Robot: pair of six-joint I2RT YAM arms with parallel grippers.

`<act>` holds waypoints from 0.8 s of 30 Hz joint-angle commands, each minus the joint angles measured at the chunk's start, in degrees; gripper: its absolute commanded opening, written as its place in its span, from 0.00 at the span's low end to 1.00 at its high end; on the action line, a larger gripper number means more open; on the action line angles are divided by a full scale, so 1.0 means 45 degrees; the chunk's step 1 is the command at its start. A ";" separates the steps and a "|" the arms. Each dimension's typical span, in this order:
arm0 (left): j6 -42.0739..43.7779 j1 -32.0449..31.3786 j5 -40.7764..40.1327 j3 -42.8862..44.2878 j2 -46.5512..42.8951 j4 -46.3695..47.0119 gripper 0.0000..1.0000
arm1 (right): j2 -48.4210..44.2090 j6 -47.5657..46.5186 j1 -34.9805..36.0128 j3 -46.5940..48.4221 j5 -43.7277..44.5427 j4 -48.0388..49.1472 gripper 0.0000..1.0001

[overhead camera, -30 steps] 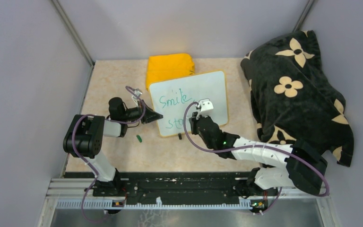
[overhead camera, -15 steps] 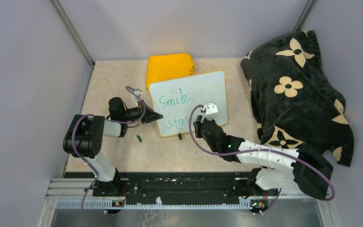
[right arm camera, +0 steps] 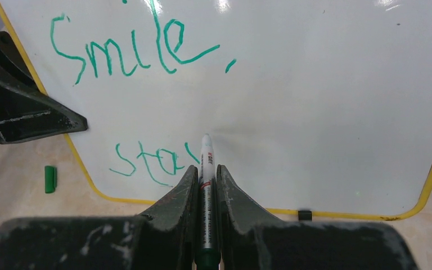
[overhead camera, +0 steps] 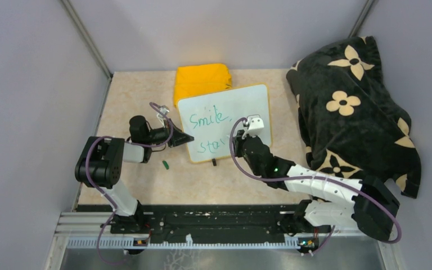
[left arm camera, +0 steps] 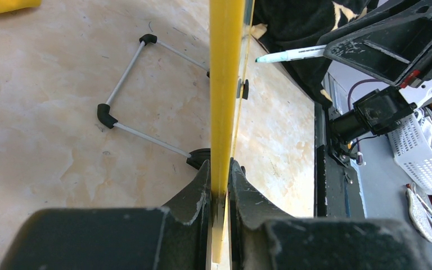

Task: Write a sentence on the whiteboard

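Note:
The whiteboard (overhead camera: 242, 107) stands tilted at the middle of the table, white with a thin yellow rim (left arm camera: 225, 84). Green words of the sentence (right arm camera: 129, 50) read "Smile," on top and "sta" plus one more short stroke (right arm camera: 146, 160) below. My left gripper (overhead camera: 187, 139) is shut on the board's left edge, its jaws (left arm camera: 219, 169) pressed on the rim. My right gripper (right arm camera: 205, 169) is shut on a marker (right arm camera: 207, 180) whose tip is just off the board, right of "sta". From above, that right gripper (overhead camera: 239, 142) hovers over the second line.
A green marker cap (overhead camera: 166, 165) lies on the table left of the board's lower corner. Behind the board is a folded yellow cloth (overhead camera: 202, 79). A black flowered blanket (overhead camera: 351, 107) fills the right side. The board's wire stand (left arm camera: 140, 90) rests behind it.
My right gripper has moved right along the second line with the marker, and that line has grown by green strokes. The left gripper and board have stayed put.

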 commanded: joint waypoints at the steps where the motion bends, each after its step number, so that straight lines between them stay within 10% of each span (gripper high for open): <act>1: 0.0651 -0.0109 -0.0666 0.0044 0.0197 -0.1096 0.00 | 0.0361 -0.0078 -0.0242 0.0759 -0.0189 0.0497 0.00; 24: 0.0671 -0.0118 -0.0702 0.0057 0.0177 -0.1145 0.00 | 0.0787 0.1367 -0.0255 -0.1108 -0.1350 0.0532 0.00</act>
